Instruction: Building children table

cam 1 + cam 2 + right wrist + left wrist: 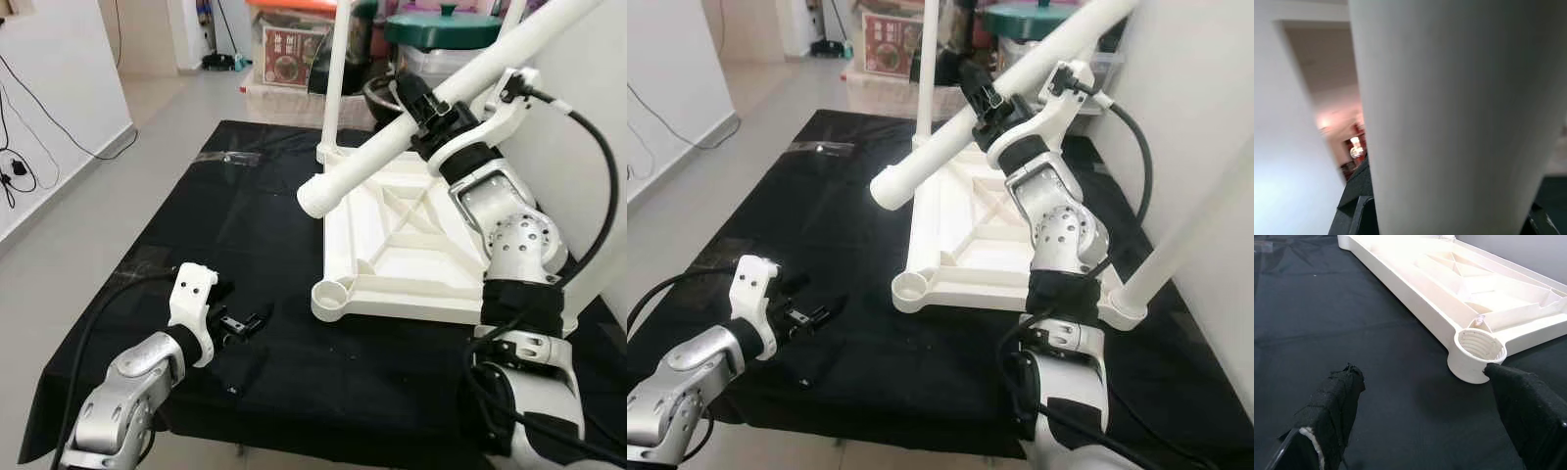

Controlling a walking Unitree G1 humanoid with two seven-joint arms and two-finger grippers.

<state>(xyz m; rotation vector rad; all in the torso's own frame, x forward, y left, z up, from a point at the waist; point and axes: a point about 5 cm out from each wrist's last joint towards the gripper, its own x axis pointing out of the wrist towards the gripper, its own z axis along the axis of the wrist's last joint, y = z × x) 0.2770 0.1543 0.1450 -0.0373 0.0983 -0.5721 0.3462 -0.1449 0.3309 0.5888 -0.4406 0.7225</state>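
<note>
The white tabletop [411, 245] is lying upside down on the black cloth [245, 215], ribbed underside facing up, and serves here as the reference point. One leg [336, 88] is already standing upright in its far-left corner socket; another is standing at its near-right corner, seen in the right eye view [1195, 225].

The right gripper [423, 110] is clenching a loose white leg [392, 147] above the tabletop — the leg is sloping, its open lower end hanging over the tabletop's left edge. In the right wrist view the leg [1459, 117] is pressing close between the black fingers.

The left gripper [240, 323] is hovering low over the cloth, off the tabletop's near-left corner, fingers spread and holding nothing. Its wrist view is looking at the threaded corner socket [1480, 345] — unfilled, just beyond one fingertip [1520, 391].

Boxes and a green lidded pot [443, 29] are standing beyond the tabletop's far edge.
</note>
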